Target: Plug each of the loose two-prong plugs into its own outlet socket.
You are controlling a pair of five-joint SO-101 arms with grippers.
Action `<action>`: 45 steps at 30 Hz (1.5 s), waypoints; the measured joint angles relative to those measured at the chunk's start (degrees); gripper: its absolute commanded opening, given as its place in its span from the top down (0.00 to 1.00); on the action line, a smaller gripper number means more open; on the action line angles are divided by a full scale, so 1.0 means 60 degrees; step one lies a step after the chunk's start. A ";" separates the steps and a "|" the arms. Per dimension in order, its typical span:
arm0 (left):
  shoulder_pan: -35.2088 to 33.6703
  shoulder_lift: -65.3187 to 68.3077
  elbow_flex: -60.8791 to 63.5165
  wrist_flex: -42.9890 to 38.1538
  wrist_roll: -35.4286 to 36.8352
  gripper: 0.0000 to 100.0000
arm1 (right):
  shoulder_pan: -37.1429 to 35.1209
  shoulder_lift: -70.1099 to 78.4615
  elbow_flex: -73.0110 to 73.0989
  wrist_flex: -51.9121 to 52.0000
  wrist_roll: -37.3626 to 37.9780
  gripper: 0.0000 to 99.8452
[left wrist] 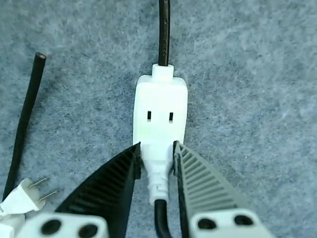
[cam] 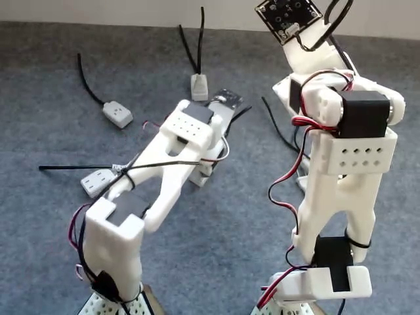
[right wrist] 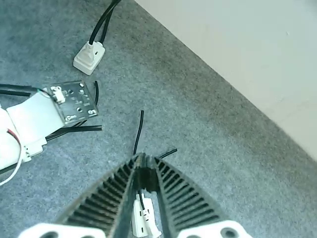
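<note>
A white plug [left wrist: 157,173] sits with its body against one end of a white outlet socket [left wrist: 159,116], whose two slots face up and whose black cord [left wrist: 164,29] leaves the opposite end; the block lies flat on the grey carpet [left wrist: 257,89]. The left gripper [left wrist: 156,146] pinches this plug, with the black finger [left wrist: 111,183] on one side and the grey finger [left wrist: 205,181] on the other, their tips reaching the socket's end. Just beside the black finger a loose plug [left wrist: 25,196] lies on the carpet with both prongs bare, next to a black cable [left wrist: 25,124] with a cut end. The right gripper [right wrist: 144,159] is pressed together with nothing between the ribbed fingers [right wrist: 183,198], and a thin black cord lies on the carpet below, in view past the tips; the gripper hangs above the carpet near the pale wall [right wrist: 247,59]. In the high view the left arm [cam: 164,184] leans from the lower left toward the centre of the frame, folded low over the carpet, its camera board [cam: 226,100] just right of the top-centre socket [cam: 199,85]. The right arm [cam: 341,164] stands tall at the right of the frame, its wrist raised to the top edge. The upper-left socket [cam: 117,113] lies apart from both arms, and the mid-left socket [cam: 98,182] lies partly behind the left arm
</note>
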 measured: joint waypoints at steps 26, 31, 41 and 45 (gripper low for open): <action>-0.0469 0.0952 -0.0923 -0.0308 0.1245 0.96 | 0.0000 0.0000 0.0000 0.0044 0.0000 0.99; -0.0454 0.0952 -0.1055 -0.0484 0.1260 0.99 | 0.0000 0.0000 0.0000 0.0044 0.0000 0.99; -0.1348 0.1011 -0.3223 -0.0908 0.1245 0.99 | 0.0000 0.0000 0.0000 0.0044 0.0000 0.99; -0.1978 0.1070 -0.4645 -0.1685 0.0923 0.99 | 0.0000 0.0000 0.0000 0.0044 0.0000 0.99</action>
